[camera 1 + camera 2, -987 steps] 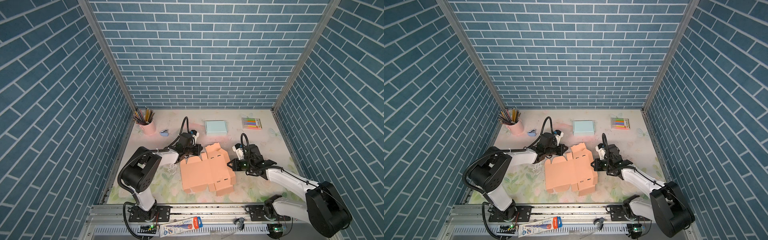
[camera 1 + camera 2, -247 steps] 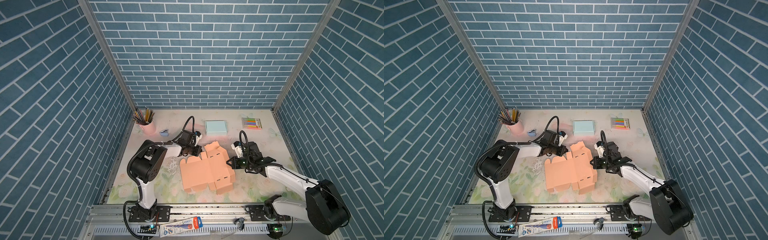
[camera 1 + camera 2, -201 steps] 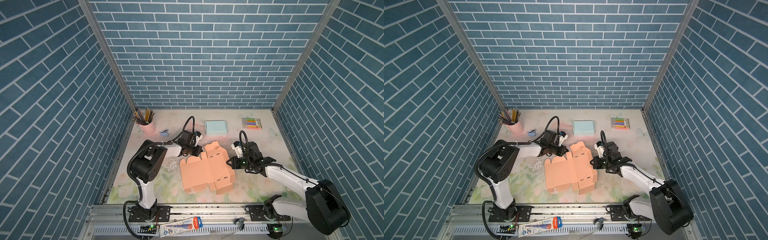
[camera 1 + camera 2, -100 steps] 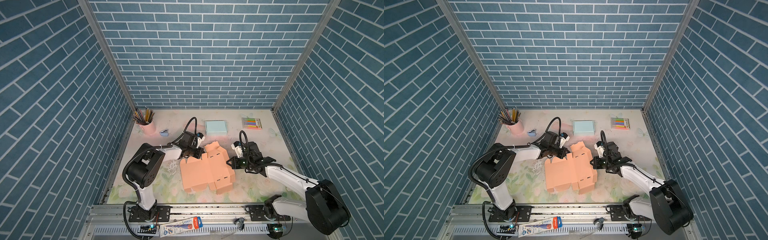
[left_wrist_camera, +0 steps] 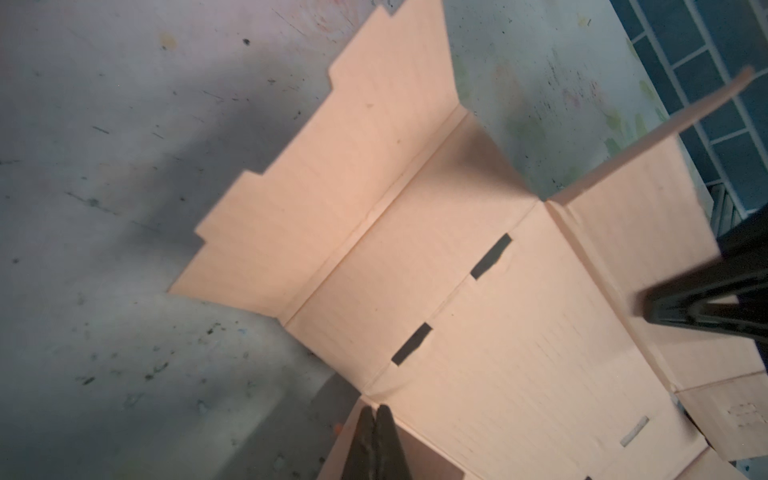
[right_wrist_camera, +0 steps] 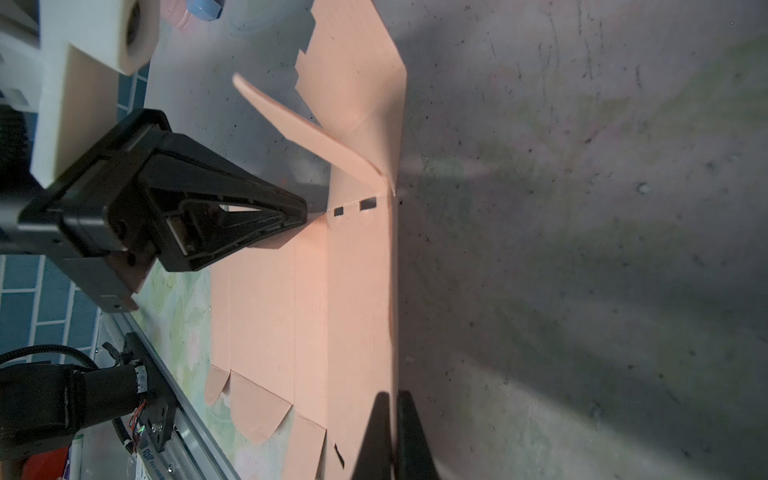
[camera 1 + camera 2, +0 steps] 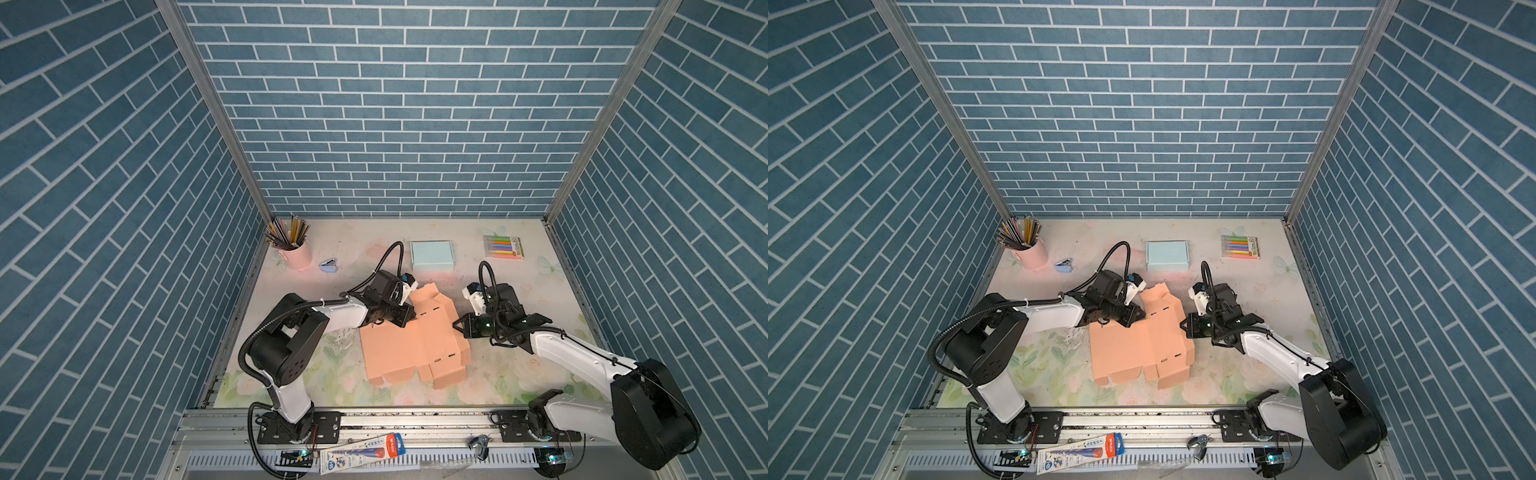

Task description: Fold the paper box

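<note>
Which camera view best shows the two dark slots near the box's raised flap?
Left wrist view: the slots appear large and sharp. The right wrist view shows them small; both top views, only tiny dashes.

You had a pale tabletop with a faded floral print (image 7: 519, 370), scuffed and speckled with dark marks in both wrist views. In both top views a pink cup full of pencils (image 7: 300, 254) stood in the table's upper left corner. A small blue stapler-like object (image 7: 329, 266) lay just to its right. A light blue flat rectangular box (image 7: 432, 255) sat upper centre, and a clear packet of coloured markers (image 7: 503, 247) upper right. An unfolded peach cardboard box blank (image 7: 411, 345) lay across the middle, with one flap at its upper end raised off the surface.
</note>
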